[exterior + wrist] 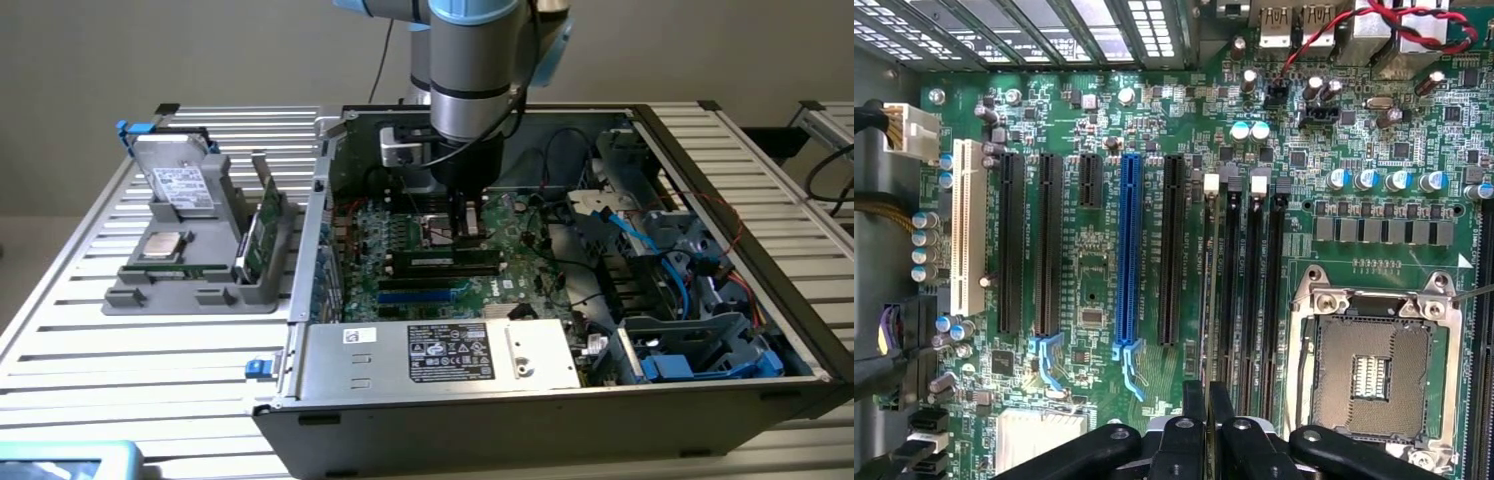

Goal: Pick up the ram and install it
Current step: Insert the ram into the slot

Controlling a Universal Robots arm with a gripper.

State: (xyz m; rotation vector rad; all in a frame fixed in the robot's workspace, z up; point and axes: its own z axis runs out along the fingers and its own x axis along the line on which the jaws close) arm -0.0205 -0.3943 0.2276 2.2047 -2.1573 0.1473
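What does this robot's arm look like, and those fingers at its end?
The arm is a silver-grey cylinder with light blue joint caps and black rings; a black cable runs beside it. It ends in a black gripper. Its fingers are slim black bars on linkages with round pivots.

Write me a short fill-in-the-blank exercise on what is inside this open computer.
1. Of the long card slots, one is white, one is ____, and the others are black.
2. The processor socket holds no chip: it is ____.
3. The gripper hangs inside the open computer case, right above the green ____.

Missing words: blue; empty; motherboard.
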